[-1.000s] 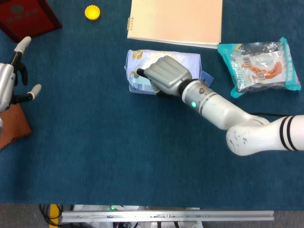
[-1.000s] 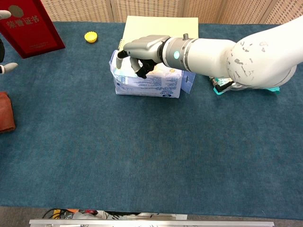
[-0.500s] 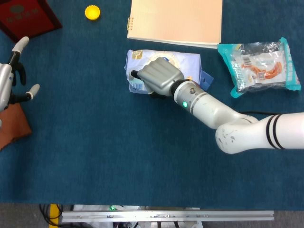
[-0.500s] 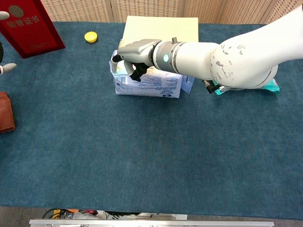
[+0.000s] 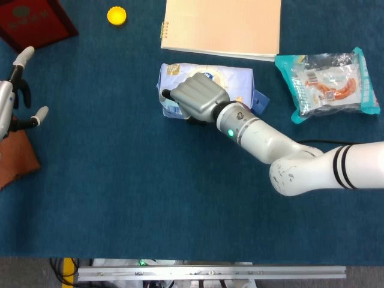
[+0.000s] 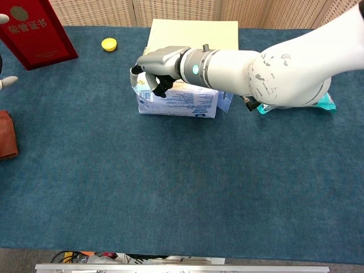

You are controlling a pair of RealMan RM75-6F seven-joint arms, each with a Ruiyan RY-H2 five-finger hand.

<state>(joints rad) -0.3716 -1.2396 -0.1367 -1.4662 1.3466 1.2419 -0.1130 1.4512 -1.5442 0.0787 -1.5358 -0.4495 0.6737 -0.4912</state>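
Head view first: far out to the side of our working hand, our left hand [image 5: 15,90] hangs with fingers spread, holding nothing, just above a brown leather piece [image 5: 15,159] and below a red certificate folder [image 5: 33,21]. Our right hand [image 5: 195,96] lies over the near-left end of the blue tissue pack [image 5: 237,81], fingers already closed over its top. Beyond the hand sits a notebook [image 5: 222,24]; to its right, a teal snack bag [image 5: 327,81].
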